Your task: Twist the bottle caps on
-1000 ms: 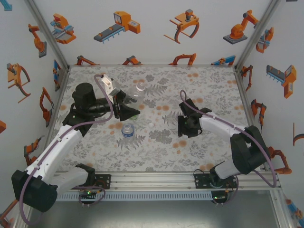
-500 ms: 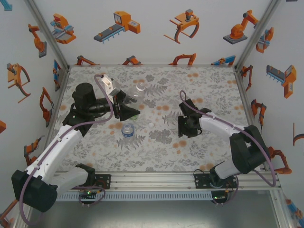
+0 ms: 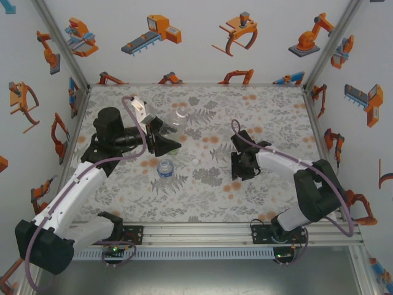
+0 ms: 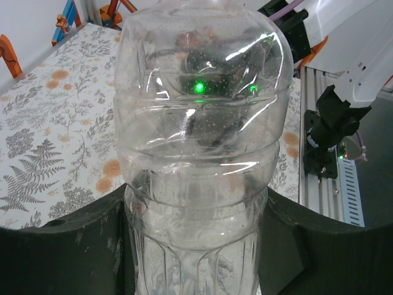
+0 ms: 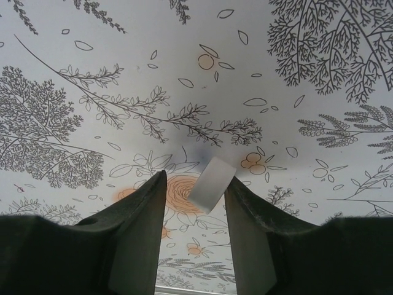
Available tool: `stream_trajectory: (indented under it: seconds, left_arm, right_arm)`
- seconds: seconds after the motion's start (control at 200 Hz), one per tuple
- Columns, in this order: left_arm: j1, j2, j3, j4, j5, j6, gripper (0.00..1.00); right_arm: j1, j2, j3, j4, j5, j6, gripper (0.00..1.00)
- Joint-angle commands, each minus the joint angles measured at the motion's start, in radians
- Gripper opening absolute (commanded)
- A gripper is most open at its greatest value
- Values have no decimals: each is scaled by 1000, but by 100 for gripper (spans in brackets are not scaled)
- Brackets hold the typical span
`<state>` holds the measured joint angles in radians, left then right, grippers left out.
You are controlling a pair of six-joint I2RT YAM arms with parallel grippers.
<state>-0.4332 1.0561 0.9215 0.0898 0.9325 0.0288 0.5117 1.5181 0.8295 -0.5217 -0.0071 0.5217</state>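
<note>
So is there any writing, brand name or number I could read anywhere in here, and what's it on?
No text can be read anywhere.
Blue label band on the small bottle: too small to read.
Clear bottle in the left wrist view: no label or print shows.
Orange machine drawings on the walls: pictures, no words.
Floral table cover: pattern, no words.

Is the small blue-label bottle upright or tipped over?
Upright. From above the small bottle shows a round outline, neck up, standing on the table.
</note>
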Motion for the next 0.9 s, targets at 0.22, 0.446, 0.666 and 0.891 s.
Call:
stream_trajectory:
  seconds: [0.22,0.446,0.666,0.891]
  left_arm:
    - [-5,-3,-2,15,14,-4,0]
    - [-5,2,-1,13,12,-2,0]
    - [-4,7,-1,11,13,-1,0]
    - [-5,6,2,5,10,2,0]
  right_arm:
    - [-6,4,-39,41,2,23,28]
    - [-6,-25,-89,159,-120,106,21]
    - [-7,-9,-183,455,-350,239,21]
    - [-31,2,-291,610,-402,329,27]
